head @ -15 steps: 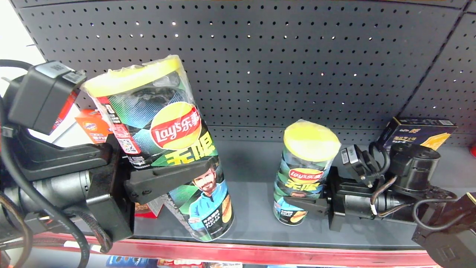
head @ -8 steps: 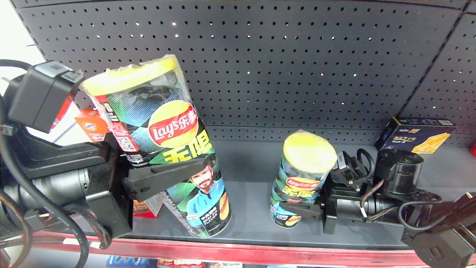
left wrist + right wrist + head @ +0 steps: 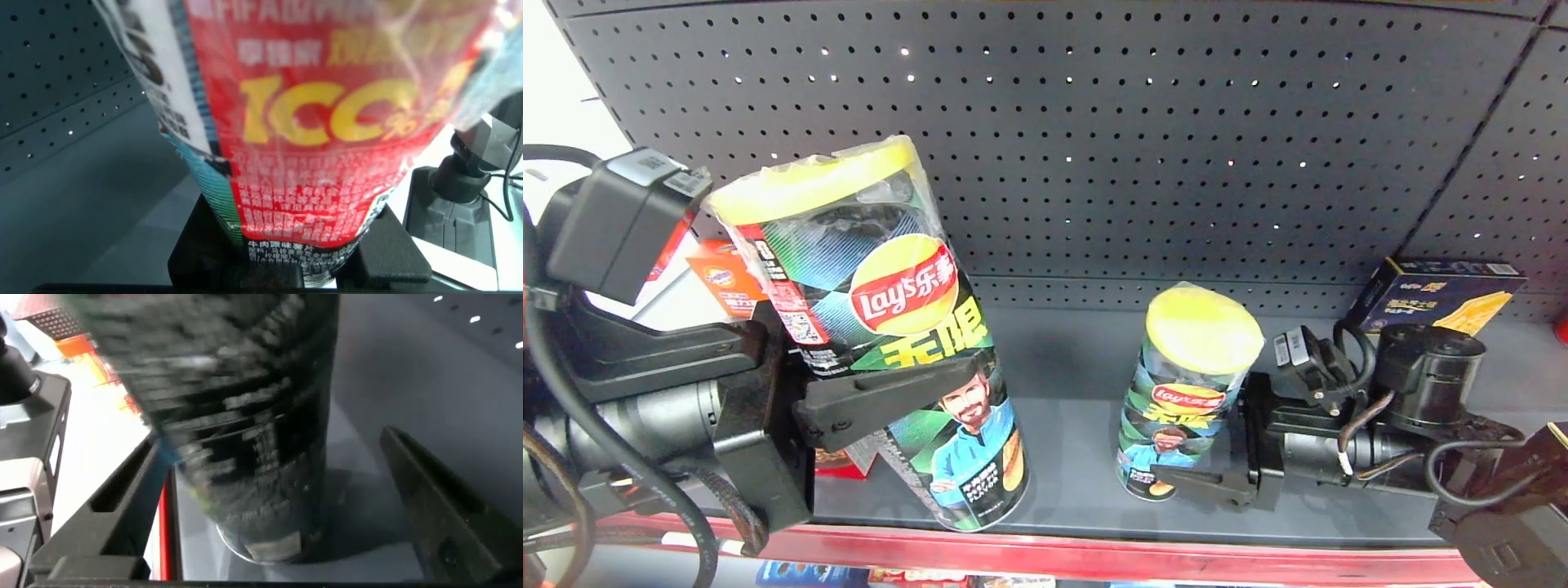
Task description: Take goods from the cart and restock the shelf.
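Observation:
A tall chip can (image 3: 882,327) with a yellow lid leans in my left gripper (image 3: 915,384), which is shut on its middle; the can's lower end is close to the shelf's (image 3: 1078,457) front edge. The left wrist view has this can (image 3: 327,122) right in front of the left gripper (image 3: 302,261). A second, smaller-looking chip can (image 3: 1188,392) stands upright mid-shelf. My right gripper (image 3: 1184,445) is open around its lower part. In the right wrist view that can (image 3: 245,441) stands between the spread fingers (image 3: 433,506) of the right gripper (image 3: 270,514), with gaps on both sides.
A perforated dark back panel (image 3: 1094,122) closes the shelf behind. A dark box (image 3: 1445,298) lies at the back right, an orange box (image 3: 727,278) at the far left, a red pack (image 3: 845,461) behind the left can. A red strip (image 3: 1094,555) edges the shelf front.
The right can came down and now stands upright on the shelf, and the right gripper's fingers have spread away from it. The left can dropped slightly, still held.

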